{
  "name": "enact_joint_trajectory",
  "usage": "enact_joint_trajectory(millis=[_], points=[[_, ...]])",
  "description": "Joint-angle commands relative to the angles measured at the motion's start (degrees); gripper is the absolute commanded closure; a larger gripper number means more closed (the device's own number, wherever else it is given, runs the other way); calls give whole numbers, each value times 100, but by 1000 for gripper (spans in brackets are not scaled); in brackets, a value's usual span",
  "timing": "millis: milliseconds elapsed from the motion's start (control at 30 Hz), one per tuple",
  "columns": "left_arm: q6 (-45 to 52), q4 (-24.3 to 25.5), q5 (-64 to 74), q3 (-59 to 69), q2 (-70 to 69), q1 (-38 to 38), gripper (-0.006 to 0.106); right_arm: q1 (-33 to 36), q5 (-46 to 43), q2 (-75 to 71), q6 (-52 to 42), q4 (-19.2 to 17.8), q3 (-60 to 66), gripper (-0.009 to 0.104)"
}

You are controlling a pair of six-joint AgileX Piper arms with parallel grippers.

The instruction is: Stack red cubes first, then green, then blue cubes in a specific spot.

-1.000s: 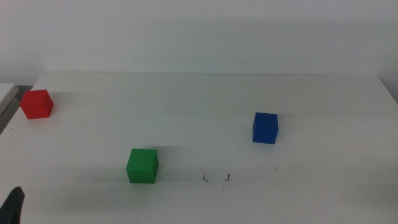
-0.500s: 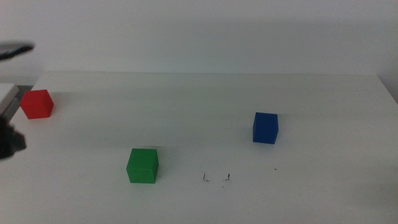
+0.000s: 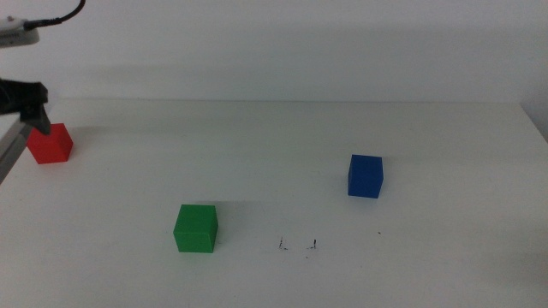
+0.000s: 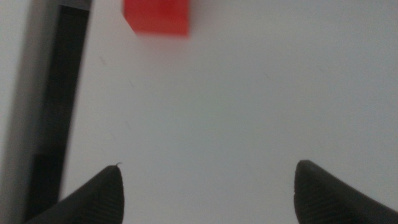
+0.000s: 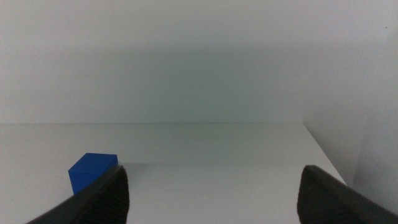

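Here the left gripper point(image 3: 26, 101) hangs at the far left edge of the table point(image 3: 282, 145), just above and beside the red cube point(image 3: 50, 143), which sits on the white surface at the far left. In the left wrist view its jaws stand wide apart with nothing between them, the gripper point(image 4: 208, 186) over bare tabletop and the red cube point(image 4: 157, 17) ahead of it, blurred, close to a dark strip point(image 4: 59, 112) along the table's side. The green cube point(image 3: 196, 228) rests near the front, left of centre, and well apart from the red one. Just to its right lie two tiny black marks point(image 3: 297, 245), the spot on the plain white top, with no cube on them. The blue cube point(image 3: 366, 175) stands farther back and to the right of the marks. The right gripper point(image 5: 211, 186) is out of the middle view; its own camera shows the jaws spread wide, holding nothing, with the blue cube point(image 5: 92, 172) beside one jaw.
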Motion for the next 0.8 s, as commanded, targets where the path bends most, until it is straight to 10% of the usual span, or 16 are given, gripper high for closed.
enact_joint_trajectory(millis=[0,367,767], points=[[211,122,278,-789,592,125,7,-19,-53,-28,-15,1,24,2],[487,75,1176,-3694,2967,247,7,-19,-53,-28,-15,1,24,2],[591,-36,627,-3901,3721,247,7,-19,-53,-28,-15,1,24,2]])
